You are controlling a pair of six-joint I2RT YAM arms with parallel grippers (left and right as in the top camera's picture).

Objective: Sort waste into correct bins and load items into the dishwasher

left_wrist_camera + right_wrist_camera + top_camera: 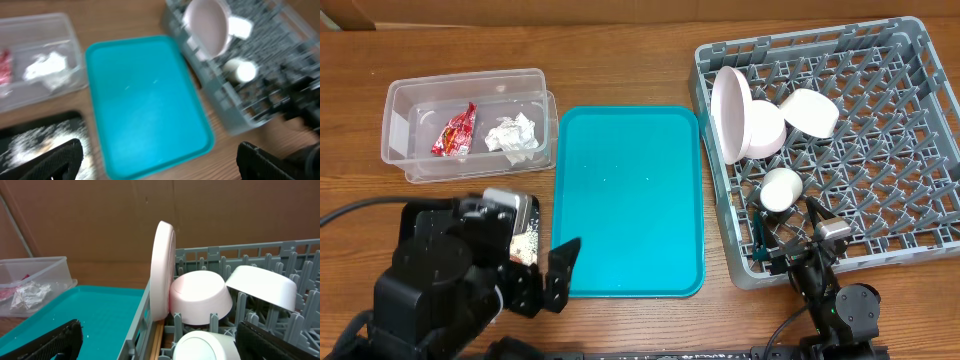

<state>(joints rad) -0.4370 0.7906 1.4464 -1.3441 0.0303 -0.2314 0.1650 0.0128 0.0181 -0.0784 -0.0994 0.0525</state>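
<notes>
Black fingers spread wide on both sides, nothing held: left gripper (542, 272) at the near left corner of the teal tray (630, 200), right gripper (795, 238) at the near edge of the rack (895, 130). Overhead, my left arm hides most of the black tray (50, 122); the left wrist shows blurred pale scraps (35, 142) in it. Farther back, one clear tub (460, 80) holds one red wrapper (455, 130), long axis diagonal, and one napkin (512, 135). In the rack: one plate (162, 270), which the right wrist shows upright on edge, two tilted bowls, pink bowl (200, 297) and white bowl (260, 287), and one cup (782, 187).
</notes>
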